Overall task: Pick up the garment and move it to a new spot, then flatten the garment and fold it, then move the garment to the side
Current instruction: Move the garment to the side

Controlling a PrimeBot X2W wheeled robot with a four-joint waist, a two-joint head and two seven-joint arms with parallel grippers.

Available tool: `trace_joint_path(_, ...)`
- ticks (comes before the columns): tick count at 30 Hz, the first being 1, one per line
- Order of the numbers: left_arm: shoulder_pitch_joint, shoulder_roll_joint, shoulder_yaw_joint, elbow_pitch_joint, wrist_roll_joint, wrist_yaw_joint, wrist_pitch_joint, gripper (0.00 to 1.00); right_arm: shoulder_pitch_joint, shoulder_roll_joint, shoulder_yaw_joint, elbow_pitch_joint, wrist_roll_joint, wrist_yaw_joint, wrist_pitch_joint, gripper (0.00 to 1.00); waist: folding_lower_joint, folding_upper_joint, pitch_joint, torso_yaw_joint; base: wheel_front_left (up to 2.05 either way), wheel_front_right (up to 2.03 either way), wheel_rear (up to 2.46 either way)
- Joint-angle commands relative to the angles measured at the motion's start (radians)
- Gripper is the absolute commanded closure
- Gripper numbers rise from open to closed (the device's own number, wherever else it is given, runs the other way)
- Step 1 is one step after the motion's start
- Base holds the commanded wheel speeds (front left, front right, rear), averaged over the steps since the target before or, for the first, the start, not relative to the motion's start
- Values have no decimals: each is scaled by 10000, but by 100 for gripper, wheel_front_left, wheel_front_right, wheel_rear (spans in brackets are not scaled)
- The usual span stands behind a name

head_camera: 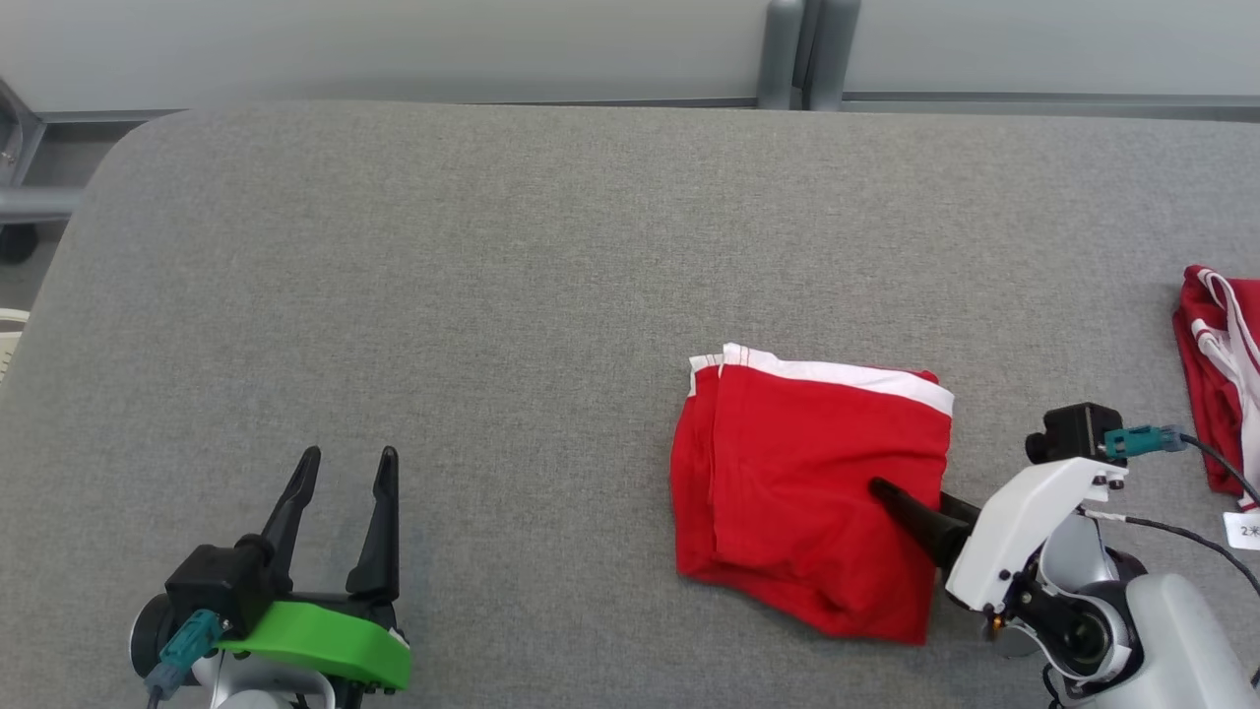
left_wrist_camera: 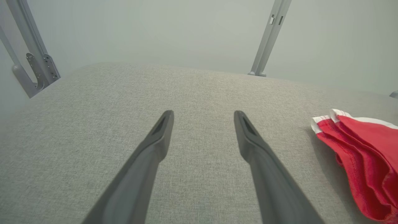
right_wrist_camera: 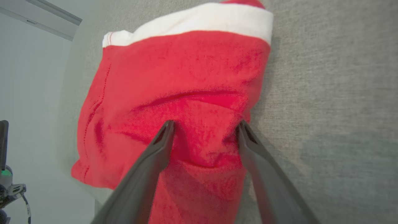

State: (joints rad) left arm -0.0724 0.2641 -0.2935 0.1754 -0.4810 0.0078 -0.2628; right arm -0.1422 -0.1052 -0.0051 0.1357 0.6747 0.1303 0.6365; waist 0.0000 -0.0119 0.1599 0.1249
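Observation:
The garment (head_camera: 807,473) is a pair of red shorts with a white waistband, lying folded on the grey table (head_camera: 492,295) right of centre. My right gripper (head_camera: 901,497) is open at the garment's right side. In the right wrist view its fingertips (right_wrist_camera: 168,127) press down on the red cloth (right_wrist_camera: 180,68), and a bunched ridge of fabric lies between the spread jaws of the right gripper (right_wrist_camera: 205,127). My left gripper (head_camera: 349,458) stands open over bare table at the lower left, holding nothing. In the left wrist view, the left gripper (left_wrist_camera: 203,115) has the garment (left_wrist_camera: 367,146) off to its right.
A second red and white piece of clothing (head_camera: 1216,364) lies at the table's right edge, with a white tag (head_camera: 1245,529) near it. Grey metal posts (head_camera: 802,49) rise behind the far edge. The rounded far left corner (head_camera: 128,148) of the table drops off to the floor.

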Motion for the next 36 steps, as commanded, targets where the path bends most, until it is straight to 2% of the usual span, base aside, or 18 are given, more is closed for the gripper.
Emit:
trace_joint_path(1, -109, -40, 8, 42, 92, -29, -21, 0, -152, 30, 76, 72, -40, 7, -123, 78, 0, 119, -28, 107, 0, 0, 0)
trace_joint_path(2, -113, -65, 19, 49, 112, -36, -21, 0, -230, 92, 245, 179, -41, 7, -193, 100, 0, 119, -46, 130, 0, 0, 0)
trace_joint_path(9, 189, -79, 136, -67, 204, 9, -21, 0, -439, 107, 749, 304, 306, 6, -711, 100, 0, 119, -162, -231, 0, 0, 0)
trace_joint_path(17, 132, 139, 209, -529, 358, 51, 27, 0, -142, -385, 922, -3, 380, 6, -717, 100, 0, 119, 86, -1957, 0, 0, 0)
trace_joint_path(24, -206, 288, 84, -900, 488, 71, 246, 0, 123, -1230, 608, -263, 364, 6, -766, 100, 0, 119, 561, -3215, 0, 0, 0)
trace_joint_path(30, -420, 331, -48, -965, 553, 50, 400, 0, -757, -2298, 1268, -691, -302, 6, -477, 100, 0, 119, 824, -3497, 0, 0, 0)
trace_joint_path(36, -541, 436, -119, -1020, 606, 30, 528, 0, -2276, -3181, 2076, -1131, -420, 6, 245, 100, 0, 119, 1047, -3374, 0, 0, 0)
